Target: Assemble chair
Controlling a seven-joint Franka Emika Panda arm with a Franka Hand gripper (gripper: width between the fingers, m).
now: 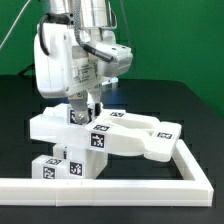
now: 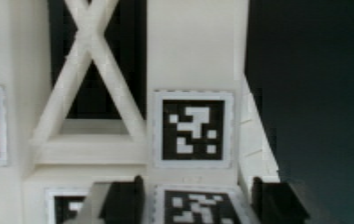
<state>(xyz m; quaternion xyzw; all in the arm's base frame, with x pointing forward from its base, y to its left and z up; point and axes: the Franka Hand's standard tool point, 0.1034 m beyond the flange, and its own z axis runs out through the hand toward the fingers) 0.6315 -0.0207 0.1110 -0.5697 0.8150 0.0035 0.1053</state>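
Observation:
The chair is a cluster of joined matte-white tagged parts lying on the black table, with short square posts at its front in the exterior view. My gripper is lowered onto the chair's part at the exterior view's left. In the wrist view the X-braced panel fills the frame with a tagged bar beside it. My gripper has its dark fingers pressed flush against both sides of a tagged post, shut on it.
The long white L-shaped rail runs along the front and up the exterior view's right side, right against the chair parts. The black table extends behind, with a green backdrop beyond it.

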